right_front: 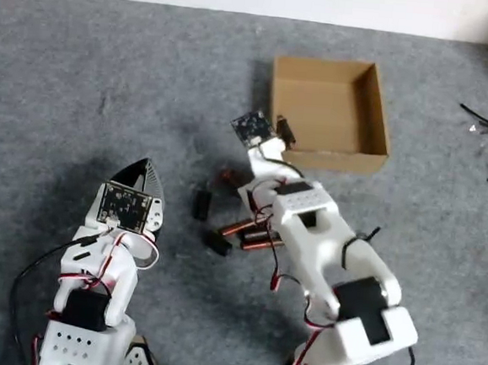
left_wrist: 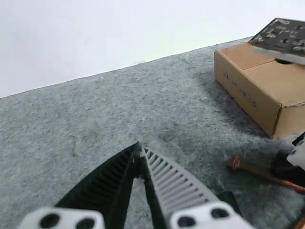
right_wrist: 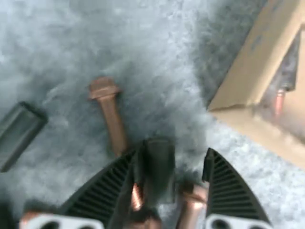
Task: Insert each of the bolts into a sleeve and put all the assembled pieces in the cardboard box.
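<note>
Currently the right claw hangs low over the grey felt-covered desk with its jaws partly open. A short black plastic sleeve sits between its fingers, pressed against one with a clear gap to the other. Copper shows at the sleeve's lower end, likely a bolt seated in it. Can't tell if it is truly gripped. The sleeve's long axis runs along the fingers.

Key relation: the open brown cardboard box lies just beside this claw, to its far right, with its near-left corner closest. Something dark with a copper end lies inside by that corner, too blurred to call.

A loose copper-coloured hex-head bolt lies flat on the desk just ahead of the right claw, head away from it and shank pointing back at the fingertips. Two more copper bolts and loose black sleeves lie near-left of the box, beside the right arm.

The left claw is closed on nothing, raised well above the desk and well apart to the left of the pile. The right arm is nearer both box and parts.

Likely next: a short carry far-right, lifted enough to clear the box's near wall.
</note>
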Controlling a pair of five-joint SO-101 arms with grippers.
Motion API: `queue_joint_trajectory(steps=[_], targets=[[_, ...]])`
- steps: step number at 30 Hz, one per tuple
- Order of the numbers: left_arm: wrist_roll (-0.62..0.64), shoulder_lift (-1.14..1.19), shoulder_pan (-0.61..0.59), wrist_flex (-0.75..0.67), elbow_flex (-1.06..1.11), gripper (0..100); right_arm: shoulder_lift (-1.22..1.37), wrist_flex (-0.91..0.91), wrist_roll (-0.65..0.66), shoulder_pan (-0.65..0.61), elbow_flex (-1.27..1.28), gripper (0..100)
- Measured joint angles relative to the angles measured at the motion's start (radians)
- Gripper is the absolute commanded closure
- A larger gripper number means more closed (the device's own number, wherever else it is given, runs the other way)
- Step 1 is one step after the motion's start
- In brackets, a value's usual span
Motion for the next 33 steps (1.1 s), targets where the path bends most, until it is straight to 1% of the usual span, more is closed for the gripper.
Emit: queue_joint_trajectory(steps=[3, 12, 18, 20, 23, 24, 25, 33], targets=[[0.000, 0.000, 0.000, 0.000, 0.000, 99, 0.003, 0.044, 0.005, -0.002, -0.034, 81.1], [0.000, 0.000, 0.000, 0.000, 0.000, 99, 0.003, 0.054, 0.006, -0.008, -0.037, 81.1], [0.000, 0.000, 0.000, 0.000, 0.000, 99, 0.003, 0.120, 0.006, -0.015, -0.057, 81.3], [0.000, 0.000, 0.000, 0.000, 0.000, 99, 0.003, 0.141, 0.006, -0.018, -0.063, 85.4], [0.000, 0.000, 0.000, 0.000, 0.000, 99, 0.003, 0.163, -0.005, -0.018, -0.068, 98.1], [0.000, 0.000, 0.000, 0.000, 0.000, 99, 0.003, 0.164, -0.015, -0.018, -0.069, 99.8], [0.000, 0.000, 0.000, 0.000, 0.000, 99, 0.003, 0.166, -0.028, -0.018, -0.069, 98.6], [0.000, 0.000, 0.000, 0.000, 0.000, 99, -0.009, 0.169, -0.043, -0.017, -0.064, 99.4]])
